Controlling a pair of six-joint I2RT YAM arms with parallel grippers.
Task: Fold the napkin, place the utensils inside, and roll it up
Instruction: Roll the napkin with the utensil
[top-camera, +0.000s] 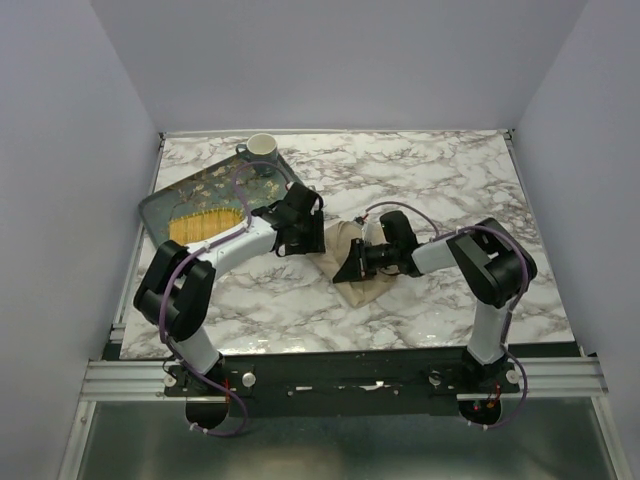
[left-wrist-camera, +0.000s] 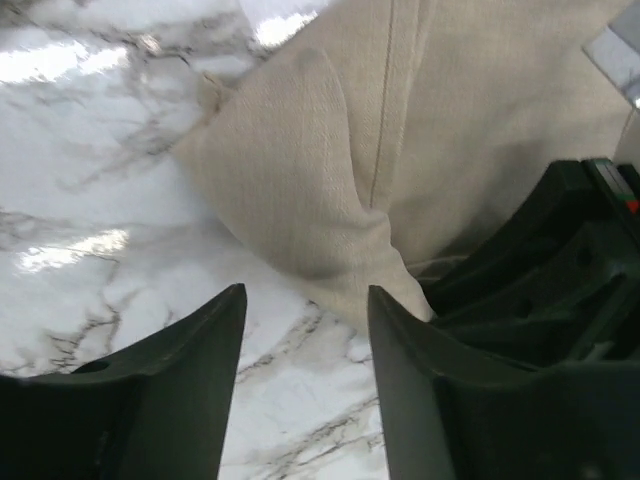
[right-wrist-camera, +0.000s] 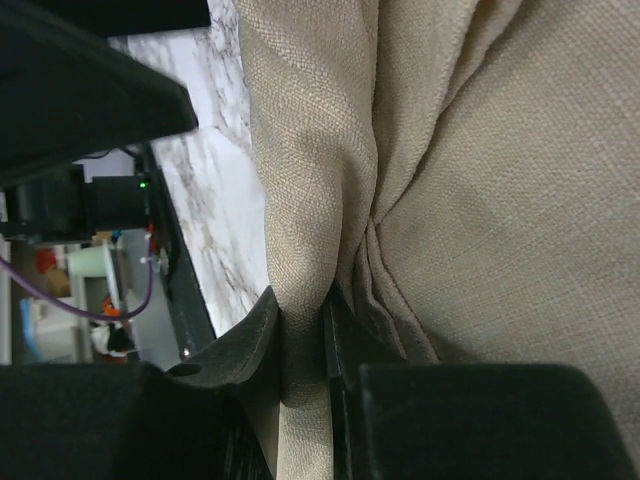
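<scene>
The beige napkin (top-camera: 366, 292) lies bunched on the marble table, between the two arms. My right gripper (top-camera: 347, 268) is shut on a raised fold of the napkin (right-wrist-camera: 480, 180), and the cloth is pinched between its black fingers (right-wrist-camera: 255, 330). My left gripper (left-wrist-camera: 305, 310) hovers open just off a folded corner of the napkin (left-wrist-camera: 320, 170), with only marble between its fingers (left-wrist-camera: 215, 330). In the top view the left gripper (top-camera: 306, 238) sits at the napkin's upper left edge. The utensils are out of view.
A dark teal floral tray (top-camera: 165, 205) with a yellow patch on it lies at the back left. A dark cup (top-camera: 262, 146) with a pale inside stands at its far corner. The right gripper's black body (left-wrist-camera: 560, 270) fills the right side of the left wrist view.
</scene>
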